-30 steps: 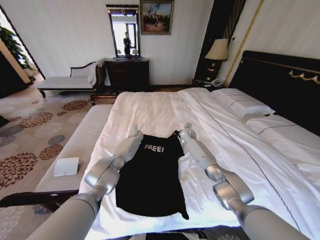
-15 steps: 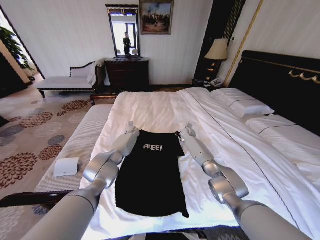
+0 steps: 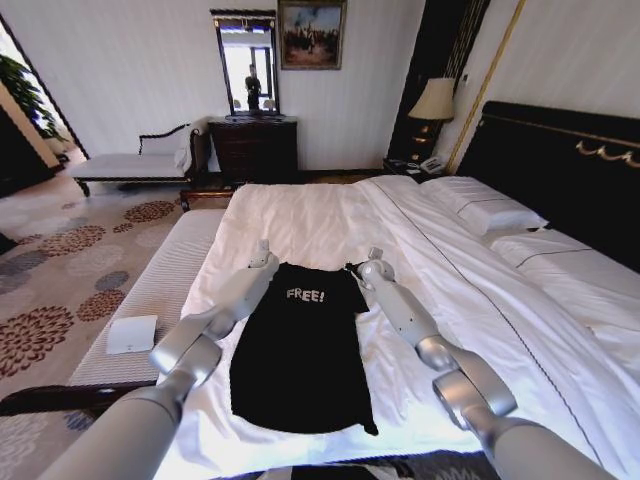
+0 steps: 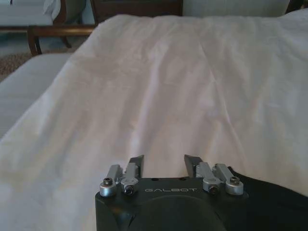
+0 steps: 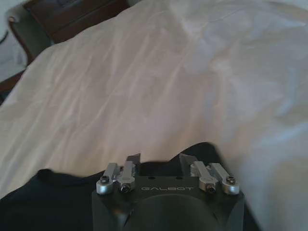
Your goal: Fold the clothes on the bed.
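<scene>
Left gripper [image 3: 262, 250] hovers at the T-shirt's [image 3: 300, 350] eleven o'clock shoulder, fingers apart, nothing held. The black shirt lies flat mid-bed [image 3: 320, 215], soft and limp, likely best pinched at the shoulders. Right gripper [image 3: 372, 260] sits at one o'clock, fingers also apart over the collar.

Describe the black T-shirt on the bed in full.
The black T-shirt is soft cloth with white "FREE!" lettering on the chest. It lies flat on the white duvet, spread out and unfolded, collar away from the robot. The left gripper and right gripper sit at its shoulder corners, both open.
</scene>
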